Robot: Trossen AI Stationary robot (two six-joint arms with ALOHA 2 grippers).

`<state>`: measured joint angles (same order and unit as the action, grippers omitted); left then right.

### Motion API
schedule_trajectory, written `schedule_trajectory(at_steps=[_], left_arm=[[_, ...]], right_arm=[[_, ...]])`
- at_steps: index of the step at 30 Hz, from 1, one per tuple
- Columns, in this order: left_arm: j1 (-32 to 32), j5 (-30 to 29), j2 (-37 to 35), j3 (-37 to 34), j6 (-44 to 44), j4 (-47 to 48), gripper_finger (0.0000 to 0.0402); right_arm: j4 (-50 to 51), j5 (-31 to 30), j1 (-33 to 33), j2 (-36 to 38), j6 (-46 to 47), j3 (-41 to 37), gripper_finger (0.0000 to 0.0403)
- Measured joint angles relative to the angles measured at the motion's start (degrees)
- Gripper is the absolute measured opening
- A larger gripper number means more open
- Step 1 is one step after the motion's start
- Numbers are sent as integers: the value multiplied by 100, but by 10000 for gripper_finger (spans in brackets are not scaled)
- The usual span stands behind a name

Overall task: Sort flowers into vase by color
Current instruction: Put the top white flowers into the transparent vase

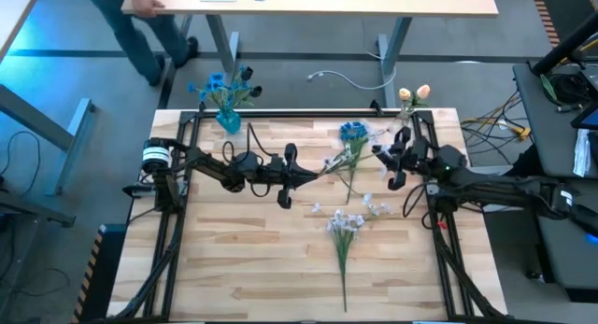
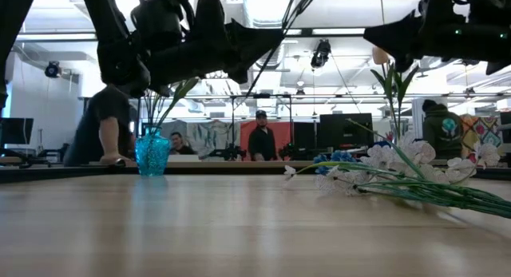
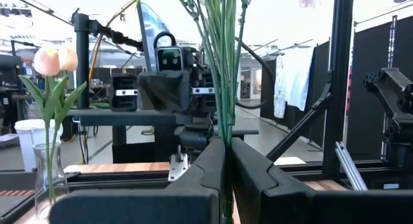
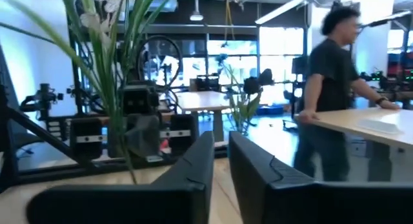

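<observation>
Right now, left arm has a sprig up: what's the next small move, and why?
Probably ease the right claw sideways onto the sprig. The left claw is shut on its stems and holds it off the table. In the right wrist view the stems stand just beside that claw's parted fingers, not between them. It looks like a handover, though I can't be sure.

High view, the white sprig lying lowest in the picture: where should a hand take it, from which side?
Grip the bare green stem below the white blossoms, coming straight down and closing across it: the sprig lies flat on the table, stem thin and uncovered.
</observation>
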<state>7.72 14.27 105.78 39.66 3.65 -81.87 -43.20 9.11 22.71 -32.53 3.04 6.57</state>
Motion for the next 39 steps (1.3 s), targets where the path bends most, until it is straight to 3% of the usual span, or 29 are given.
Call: schedule_trajectory(at_steps=[10, 18, 25, 34, 39], left_arm=[[11, 71, 74, 546, -334, 82, 0], [58, 626, 580, 1183, -191, 87, 0], [80, 751, 844, 1468, -70, 43, 0], [118, 838, 721, 1365, -60, -65, 0], [172, 841, 708, 1273, 31, -395, 0]], right_arm=[[-362, -5, -539, -1041, 62, 482, 159], [-1666, -85, -1018, -2279, -76, 825, 146], [-1723, -109, -1431, -3050, -321, 1329, 152], [-1676, -162, -1713, -3274, -562, 1632, 194], [-1241, -146, -1722, -2914, -606, 1581, 195]])
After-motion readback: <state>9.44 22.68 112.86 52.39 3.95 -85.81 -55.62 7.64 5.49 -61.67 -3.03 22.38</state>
